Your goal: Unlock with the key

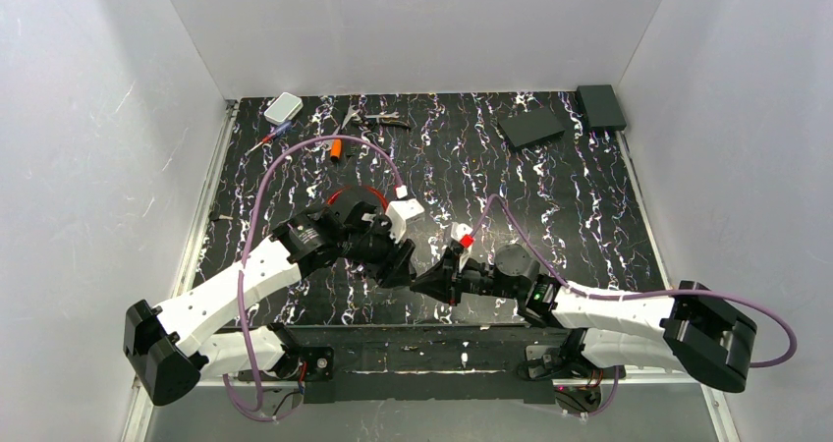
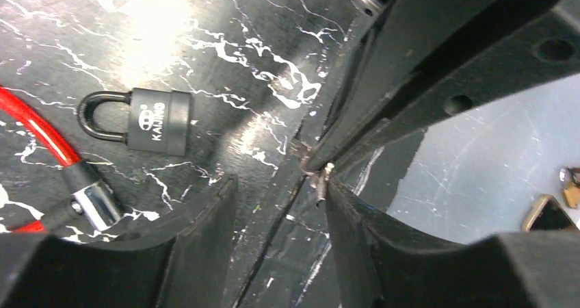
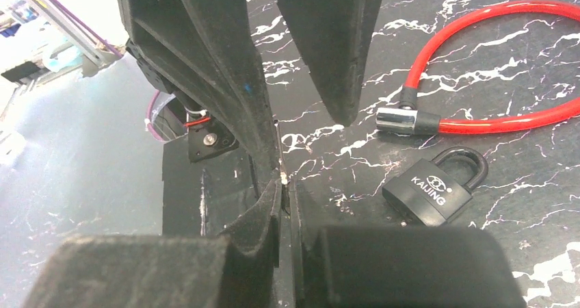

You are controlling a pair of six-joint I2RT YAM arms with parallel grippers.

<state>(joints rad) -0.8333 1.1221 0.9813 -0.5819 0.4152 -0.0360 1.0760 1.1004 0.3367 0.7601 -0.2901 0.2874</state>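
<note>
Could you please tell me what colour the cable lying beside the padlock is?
The cable is red, with a silver end; clearest in the right wrist view.

Both arms angle inward, low over the middle of the worktop's near edge. Left arm reaches in from the left corner, right arm from the right, wrists tipped toward each other. And the grippers meet nose to nose! Left gripper stands parted, fingers well apart. Right gripper is pinched tight on the key, tips poking into that gap, close by one finger.
</note>
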